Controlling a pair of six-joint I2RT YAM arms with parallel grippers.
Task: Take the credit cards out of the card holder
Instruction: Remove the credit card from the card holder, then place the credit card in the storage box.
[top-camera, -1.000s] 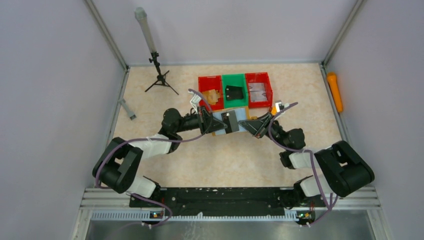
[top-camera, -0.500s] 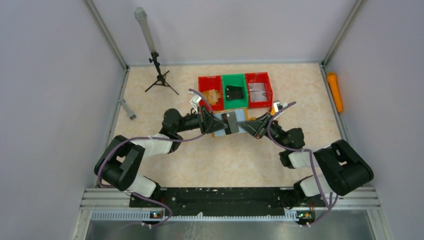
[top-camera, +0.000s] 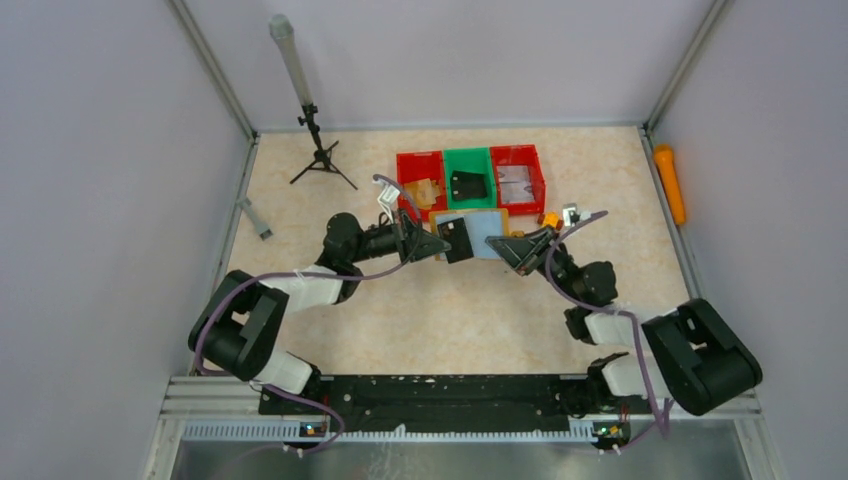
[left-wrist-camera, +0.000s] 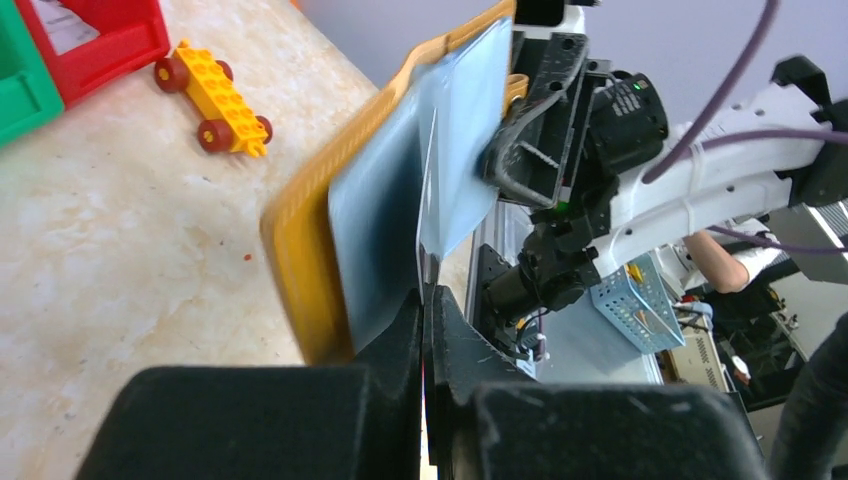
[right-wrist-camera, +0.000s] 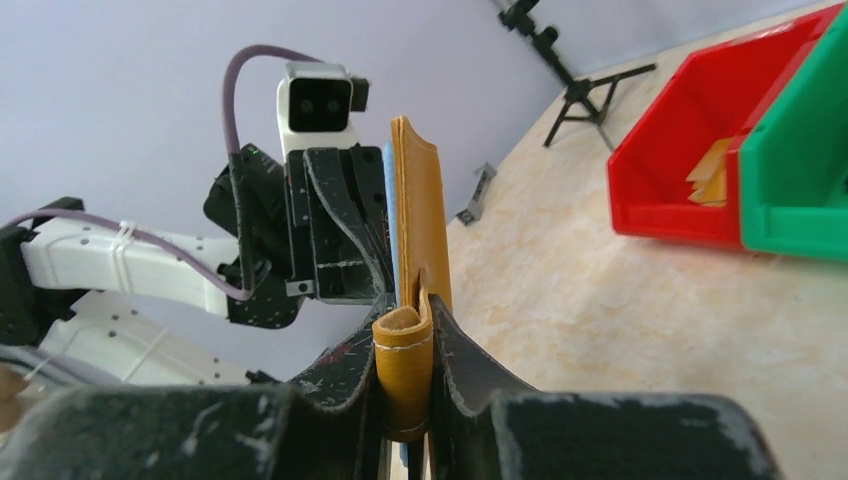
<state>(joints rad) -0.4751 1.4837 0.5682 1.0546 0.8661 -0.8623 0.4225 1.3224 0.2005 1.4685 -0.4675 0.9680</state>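
The mustard-brown card holder (top-camera: 487, 228) hangs open in the air between my grippers, its grey-blue lining facing up. My right gripper (top-camera: 500, 246) is shut on its side tab (right-wrist-camera: 404, 350); the card holder (right-wrist-camera: 421, 200) stands edge-on in the right wrist view. My left gripper (top-camera: 443, 243) is shut on a thin credit card (top-camera: 457, 240), which looks dark from above. In the left wrist view this card (left-wrist-camera: 424, 250) runs edge-on from my left gripper (left-wrist-camera: 425, 300) to the card holder's lining (left-wrist-camera: 385, 215). Tan credit cards (top-camera: 428, 190) lie in the left red bin.
Three bins stand behind the grippers: a red bin (top-camera: 407, 172), a green bin (top-camera: 467, 160) with a black object (top-camera: 467, 185), and a second red bin (top-camera: 535, 170). A yellow toy block (top-camera: 549, 217) lies by the right one. A tripod (top-camera: 318, 150) stands back left and an orange cylinder (top-camera: 669, 183) lies far right.
The card holder has moved back and to the right with my right gripper. The dark card in my left gripper now sits at its left edge instead of over its middle.
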